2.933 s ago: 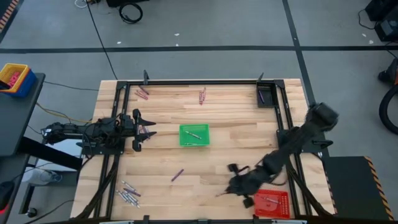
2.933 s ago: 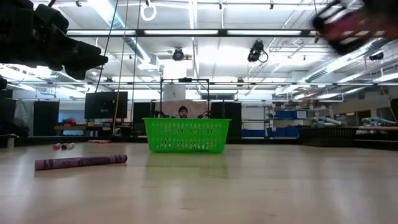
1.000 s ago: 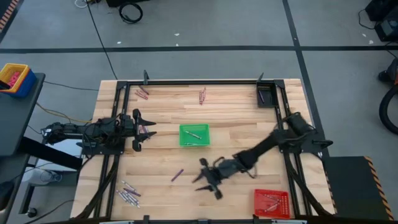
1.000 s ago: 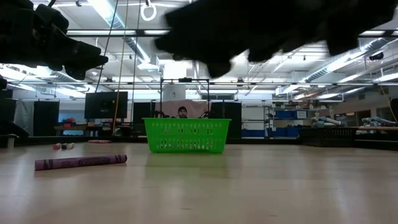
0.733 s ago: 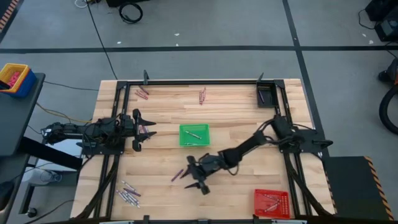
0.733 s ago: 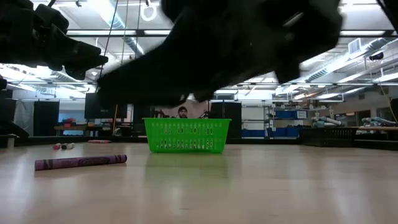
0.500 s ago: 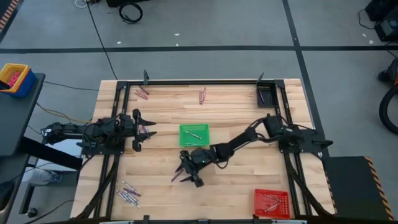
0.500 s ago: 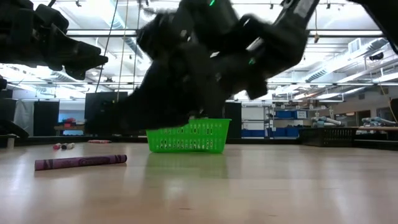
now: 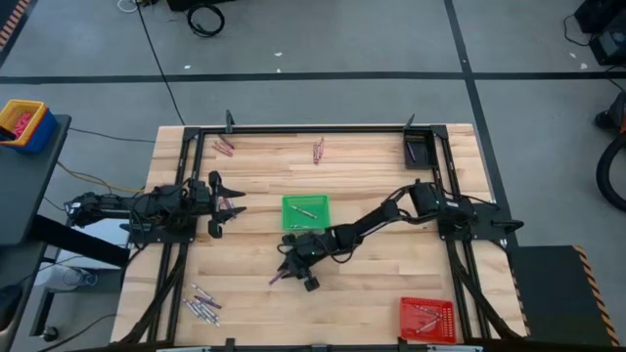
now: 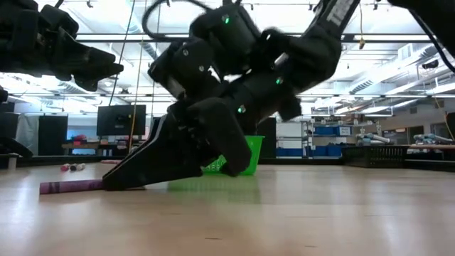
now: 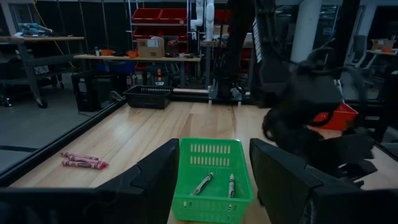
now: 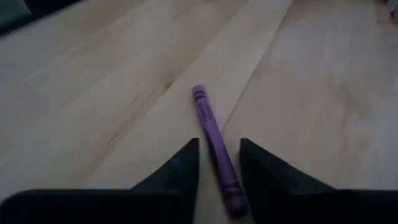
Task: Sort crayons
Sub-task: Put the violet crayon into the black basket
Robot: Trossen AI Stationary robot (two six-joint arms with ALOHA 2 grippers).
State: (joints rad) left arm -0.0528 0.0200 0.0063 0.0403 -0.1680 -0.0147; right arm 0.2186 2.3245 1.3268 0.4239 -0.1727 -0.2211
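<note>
Right wrist view: right gripper fingers sit slightly apart, straddling a purple crayon flat on the table, grip unclear, near the green basket; left gripper waits open at the left edge.

In front of me the pale wood counter carries a green tray near its middle, a red tray at one near corner and a dark tray at the far corner on the same side. A black frame edges it. Off the counter, a yellow bin sits on a side table.
</note>
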